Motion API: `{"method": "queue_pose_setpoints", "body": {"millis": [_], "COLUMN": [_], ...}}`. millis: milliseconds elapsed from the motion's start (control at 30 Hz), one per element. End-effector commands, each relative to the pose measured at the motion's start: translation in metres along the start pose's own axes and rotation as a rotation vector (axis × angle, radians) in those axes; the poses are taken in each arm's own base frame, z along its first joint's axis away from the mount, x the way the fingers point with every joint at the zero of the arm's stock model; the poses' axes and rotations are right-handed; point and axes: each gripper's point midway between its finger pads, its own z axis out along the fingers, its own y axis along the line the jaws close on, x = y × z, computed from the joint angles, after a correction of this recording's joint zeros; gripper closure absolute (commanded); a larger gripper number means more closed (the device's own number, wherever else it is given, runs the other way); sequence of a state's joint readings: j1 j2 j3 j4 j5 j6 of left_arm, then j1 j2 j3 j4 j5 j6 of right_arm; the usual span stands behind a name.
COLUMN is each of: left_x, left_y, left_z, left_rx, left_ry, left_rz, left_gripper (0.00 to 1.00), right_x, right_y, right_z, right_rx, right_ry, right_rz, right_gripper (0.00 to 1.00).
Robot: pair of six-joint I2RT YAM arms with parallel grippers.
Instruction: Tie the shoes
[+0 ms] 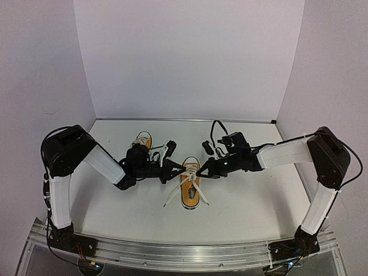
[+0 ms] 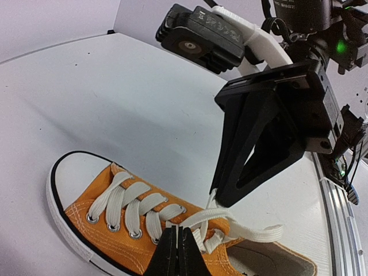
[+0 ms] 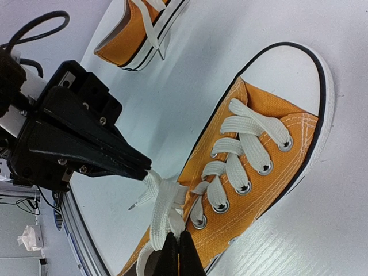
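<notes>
Left gripper (image 1: pixel 181 169) and right gripper (image 1: pixel 200 172) meet tip to tip over the near sneaker (image 1: pixel 191 194) at mid-table, each pinched shut on its white laces (image 3: pixel 164 201). The second sneaker (image 1: pixel 143 140) lies farther back, to the left.

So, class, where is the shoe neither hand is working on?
In the top view the idle shoe lies left of centre, behind the left arm, beyond the other shoe.
</notes>
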State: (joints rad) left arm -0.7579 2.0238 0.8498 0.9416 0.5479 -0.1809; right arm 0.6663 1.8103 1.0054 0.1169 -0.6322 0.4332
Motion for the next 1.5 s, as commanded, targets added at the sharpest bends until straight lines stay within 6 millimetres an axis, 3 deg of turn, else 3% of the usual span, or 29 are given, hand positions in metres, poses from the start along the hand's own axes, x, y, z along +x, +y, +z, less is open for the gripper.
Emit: {"method": "queue_pose_setpoints", "body": {"millis": [0,367,700,933,1033,1167,1200,1333,1467], "left_x": [-0.022,-0.012,0.009,0.011,0.009,0.0,-0.003,-0.011,-0.011], "left_y": [0.005,0.035,0.057,0.049,0.04,0.028,0.028,0.027,0.026], "left_z": [-0.016,-0.027,-0.036,-0.033,-0.03,-0.032,-0.035,-0.049,-0.069], "left_rx": [-0.067,-0.216,-0.323,-0.274,-0.213,-0.166,-0.174,-0.201,-0.208], "left_ry": [-0.05,-0.015,0.055,0.072,0.081,0.053,0.044,0.037,0.061], "left_rz": [0.045,-0.01,-0.057,-0.035,-0.008,0.012,0.021,0.065,0.097], "left_gripper": [1.0,1.0,1.0,1.0,0.99,0.67,0.62,0.53,0.49], "right_x": [-0.006,0.017,0.03,0.028,0.025,0.024,0.026,0.023,0.003], "right_y": [-0.001,-0.037,-0.056,-0.05,-0.03,-0.002,0.001,0.007,0.003], "right_z": [-0.02,-0.038,-0.047,-0.046,-0.044,-0.038,-0.038,-0.044,-0.067], "right_rx": [0.036,0.138,0.199,0.167,0.072,-0.02,-0.033,-0.039,-0.01], "right_ry": [-0.051,-0.05,-0.048,-0.042,-0.025,0.006,0.018,0.016,-0.055], "right_rz": [-0.002,0.06,0.089,0.071,0.037,-0.03,-0.036,-0.066,-0.083], "right_gripper": [1.0,1.0,1.0,1.0,1.0,1.0,0.96,0.8,0.62]}}
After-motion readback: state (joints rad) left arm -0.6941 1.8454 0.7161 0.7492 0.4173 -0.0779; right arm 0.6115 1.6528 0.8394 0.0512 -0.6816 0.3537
